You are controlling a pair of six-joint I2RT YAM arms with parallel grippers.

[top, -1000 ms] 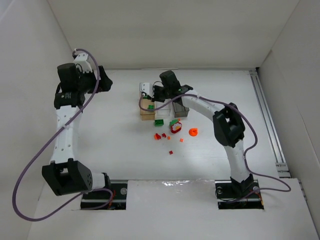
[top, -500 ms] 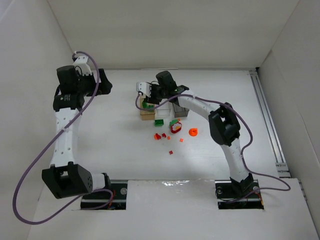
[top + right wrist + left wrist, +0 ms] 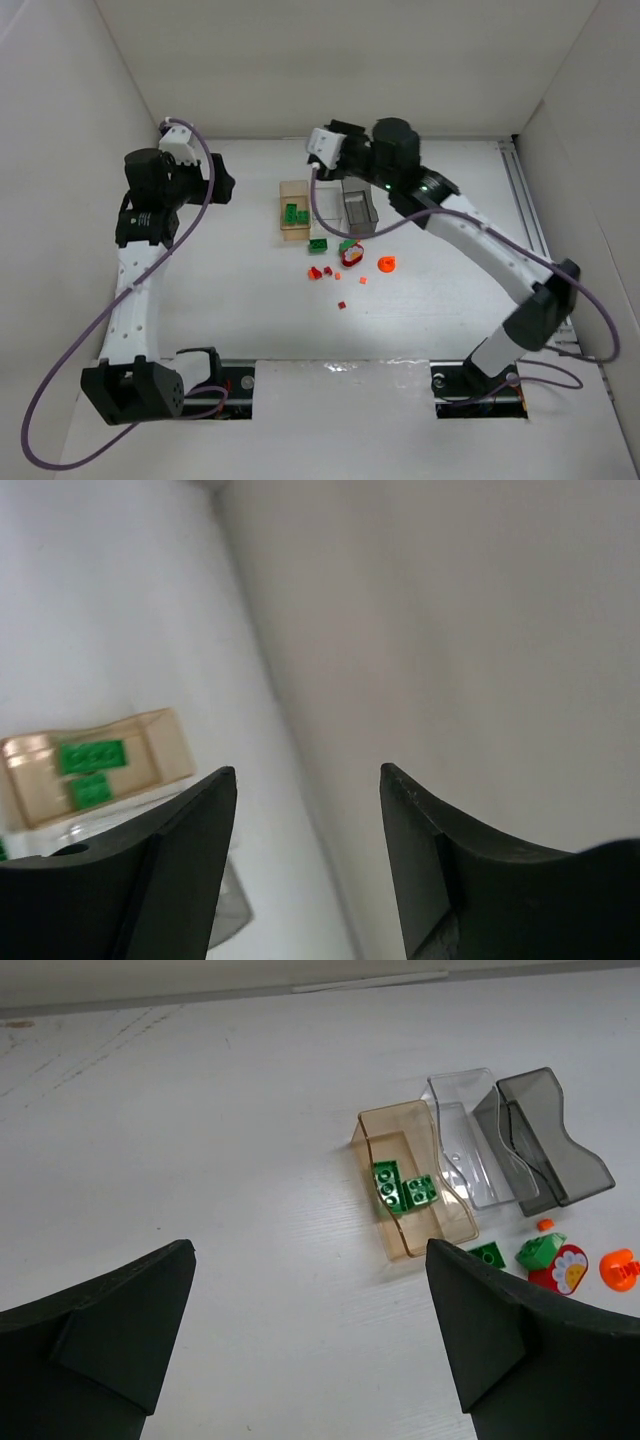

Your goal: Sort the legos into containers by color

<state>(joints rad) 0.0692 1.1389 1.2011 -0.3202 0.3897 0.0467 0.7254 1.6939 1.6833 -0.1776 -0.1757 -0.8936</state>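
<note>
The tan-orange bin (image 3: 395, 1132) holds two green bricks (image 3: 402, 1188), marking it the green container. Right hand (image 3: 305, 773), above the bench's far edge, and left hand (image 3: 308, 1250) are released, empty.

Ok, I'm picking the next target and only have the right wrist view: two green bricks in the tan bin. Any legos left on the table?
Observer: Yes, a green brick lies on the table just outside the tan bin, by its near corner.
Operator: Other colors?
Observer: Small red bricks and a round orange piece lie loose, closer to the near edge.
Operator: And the other bins?
Observer: The clear bin and grey bin both look empty.
</note>
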